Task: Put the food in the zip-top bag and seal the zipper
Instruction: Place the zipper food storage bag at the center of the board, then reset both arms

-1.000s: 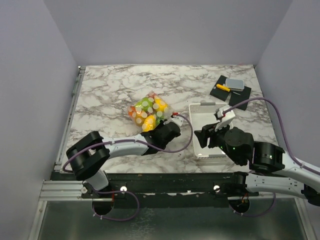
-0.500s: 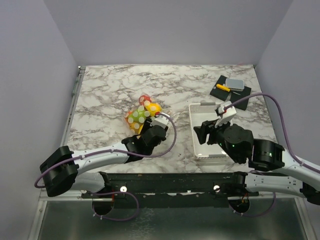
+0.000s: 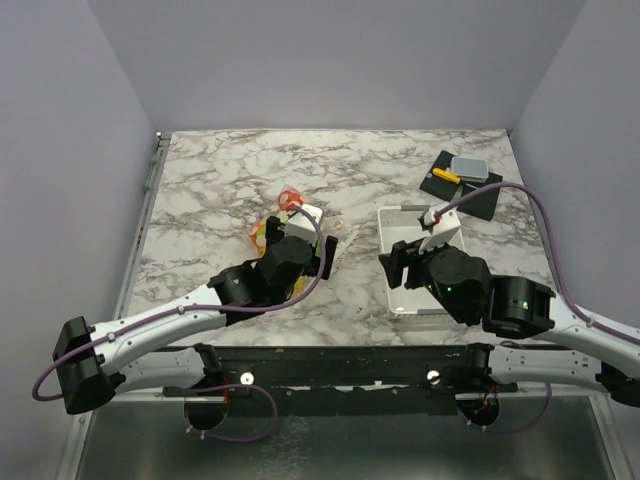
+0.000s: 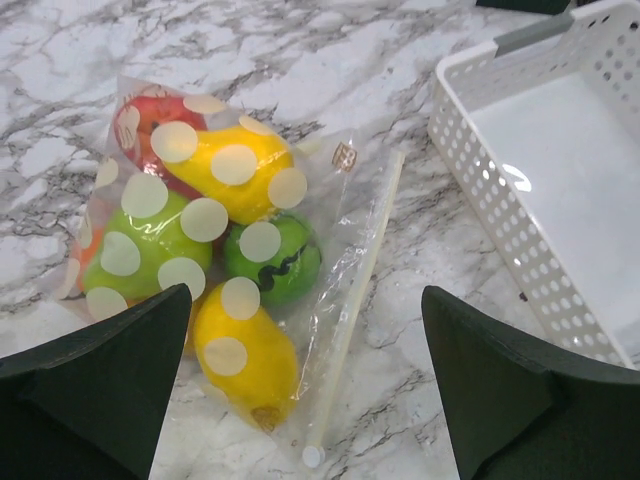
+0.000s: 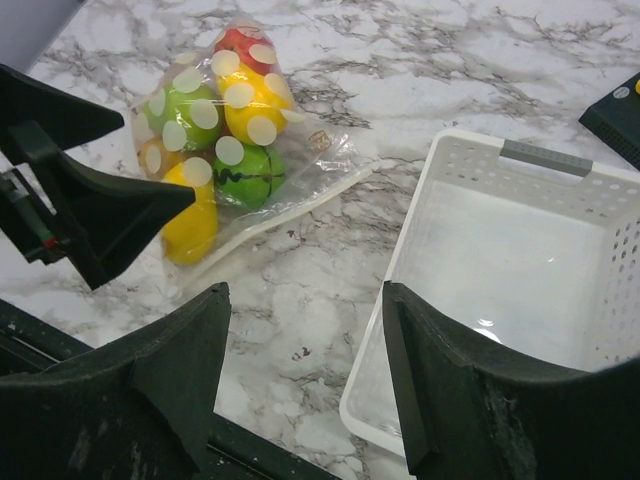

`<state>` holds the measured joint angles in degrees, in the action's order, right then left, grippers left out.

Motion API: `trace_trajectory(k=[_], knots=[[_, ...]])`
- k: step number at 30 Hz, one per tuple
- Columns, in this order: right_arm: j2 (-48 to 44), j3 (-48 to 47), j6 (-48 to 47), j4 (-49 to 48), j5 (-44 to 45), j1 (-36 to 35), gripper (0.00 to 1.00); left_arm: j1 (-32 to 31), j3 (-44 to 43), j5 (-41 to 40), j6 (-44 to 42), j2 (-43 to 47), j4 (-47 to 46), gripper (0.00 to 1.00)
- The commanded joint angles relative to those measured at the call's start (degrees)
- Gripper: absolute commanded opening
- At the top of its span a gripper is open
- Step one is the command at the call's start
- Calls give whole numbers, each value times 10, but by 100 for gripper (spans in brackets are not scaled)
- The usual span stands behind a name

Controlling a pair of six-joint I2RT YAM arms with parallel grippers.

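Observation:
The zip-top bag (image 4: 330, 230) lies flat on the marble, clear with pale dots. Inside it is the food: a red piece (image 4: 150, 112), a yellow one (image 4: 235, 165), two green ones (image 4: 150, 245) and a yellow lemon (image 4: 240, 360). The zipper (image 4: 365, 270) runs straight along the bag's right edge. My left gripper (image 4: 305, 300) hovers above the bag, open, holding nothing; from above it covers most of the bag (image 3: 262, 230). My right gripper (image 5: 300, 300) is open and empty over the left side of the basket.
An empty white slotted basket (image 3: 400, 228) stands right of the bag, close under the right gripper (image 3: 405, 262). A black mat with a grey box and a yellow item (image 3: 462, 178) lies at the back right. The left gripper (image 3: 296, 240) hangs over the bag.
The left gripper has opened and let go of the bag, then lifted and drawn back over it. The bag settled slightly further to the front and left. The right gripper shifted a little left.

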<state>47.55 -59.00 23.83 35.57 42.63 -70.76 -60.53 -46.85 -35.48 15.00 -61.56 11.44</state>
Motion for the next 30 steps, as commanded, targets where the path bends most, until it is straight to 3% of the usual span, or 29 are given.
trace_trajectory(k=[1, 7, 12, 26, 30], knots=[[9, -4, 13, -31, 3, 0, 69, -3, -52, -7, 21, 27, 84, 99], [53, -21, -2, -38, -14, 23, 70, 11, -135, 2, 23, 5, 182, 99], [75, -25, -13, -62, -137, 132, 71, 78, -166, 55, 12, -6, 202, 99], [78, -14, -11, -58, -395, 438, 72, 324, -110, 230, 10, 30, 151, 99], [23, 20, -21, -66, -409, 467, 73, 345, -77, 247, 25, 57, 131, 99]])
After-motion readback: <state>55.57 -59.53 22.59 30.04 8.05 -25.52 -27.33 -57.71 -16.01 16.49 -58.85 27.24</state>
